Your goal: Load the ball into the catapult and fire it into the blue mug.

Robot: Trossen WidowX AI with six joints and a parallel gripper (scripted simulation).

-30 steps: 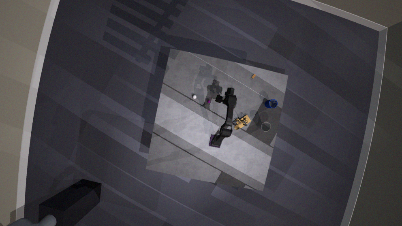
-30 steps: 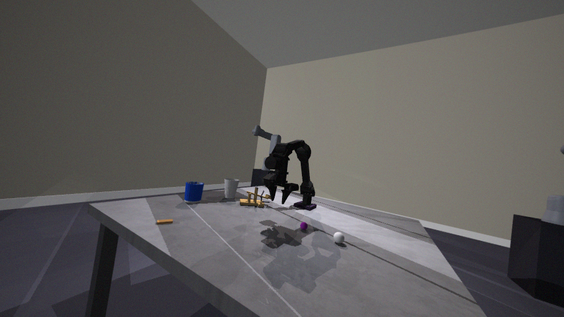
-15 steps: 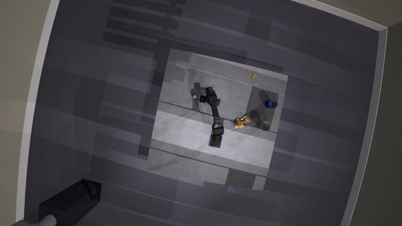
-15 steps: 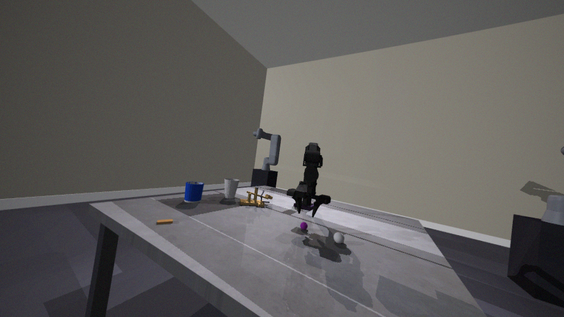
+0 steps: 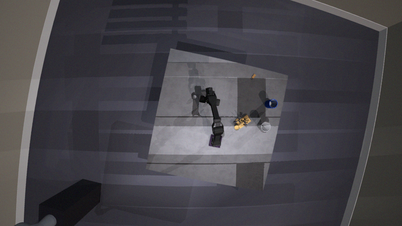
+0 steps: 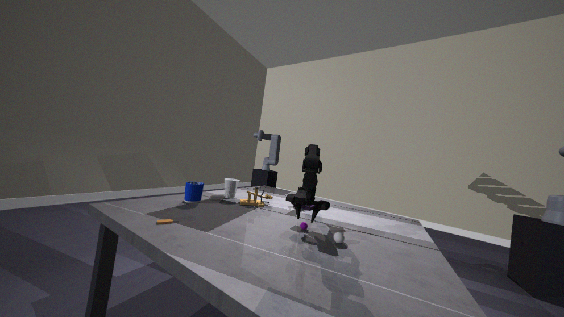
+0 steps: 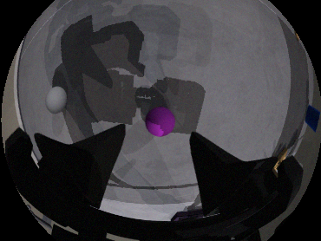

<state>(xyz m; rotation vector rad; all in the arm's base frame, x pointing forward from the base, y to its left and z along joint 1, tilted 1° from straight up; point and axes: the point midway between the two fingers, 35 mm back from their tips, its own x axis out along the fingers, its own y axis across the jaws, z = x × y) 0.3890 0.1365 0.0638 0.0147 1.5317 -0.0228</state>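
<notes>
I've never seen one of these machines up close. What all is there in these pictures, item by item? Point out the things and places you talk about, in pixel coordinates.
small round ball (image 6: 303, 225) (image 7: 160, 121): one, purple, on the table below the end effector
larger round ball (image 5: 194, 96) (image 6: 338, 237) (image 7: 56, 100): one, white, beside the purple one
toy catapult (image 5: 242, 122) (image 6: 252, 203): one, yellow-brown, mid-table
round mug (image 5: 267, 103) (image 6: 193, 191): one, blue, near the table edge
tapered cup (image 5: 266, 126) (image 6: 231, 188): one, white, near the mug
small block-like piece (image 5: 253, 76) (image 6: 164, 221): one, orange, near another edge
table (image 5: 179, 140) (image 6: 378, 275): one, grey, under everything listed
robot arm (image 5: 214, 111) (image 6: 310, 181): one, black, on a purple base
end effector (image 6: 305, 220) (image 7: 159, 132): one, black, open
</notes>
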